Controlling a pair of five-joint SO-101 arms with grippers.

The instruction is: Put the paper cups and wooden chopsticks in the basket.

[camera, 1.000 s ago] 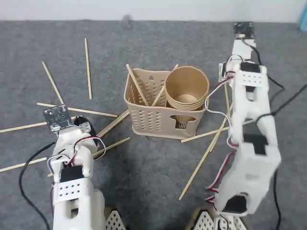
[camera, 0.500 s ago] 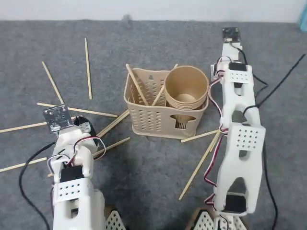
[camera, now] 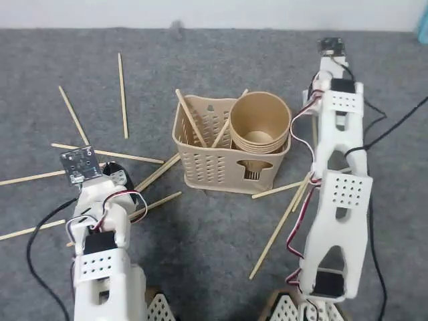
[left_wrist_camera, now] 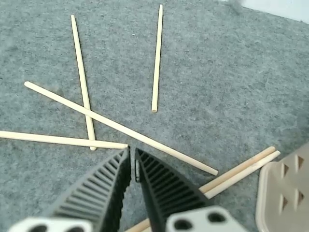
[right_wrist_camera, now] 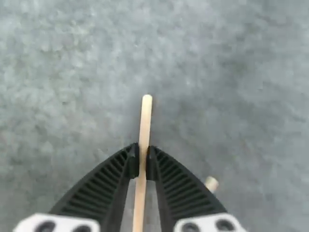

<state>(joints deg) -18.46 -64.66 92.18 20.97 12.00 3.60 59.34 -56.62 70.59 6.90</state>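
- Right tool (right_wrist_camera: 140, 151) is clamped on one wooden chopstick (right_wrist_camera: 145, 121), low over the grey counter (right_wrist_camera: 231, 58), on the right side of the basket (camera: 221, 167).
- The stick's long axis runs in line with the tool. Its blunt end pokes just past the fingertips, pointing away from the wrist, and the rest runs back underneath.
- Left tool (left_wrist_camera: 131, 153): jaws together on nothing, above loose chopsticks (left_wrist_camera: 120, 128).
- Risk: the grip sits near one end, so the long tail may pivot or slip on the lift and catch the basket rim or the paper cups (camera: 261, 120).
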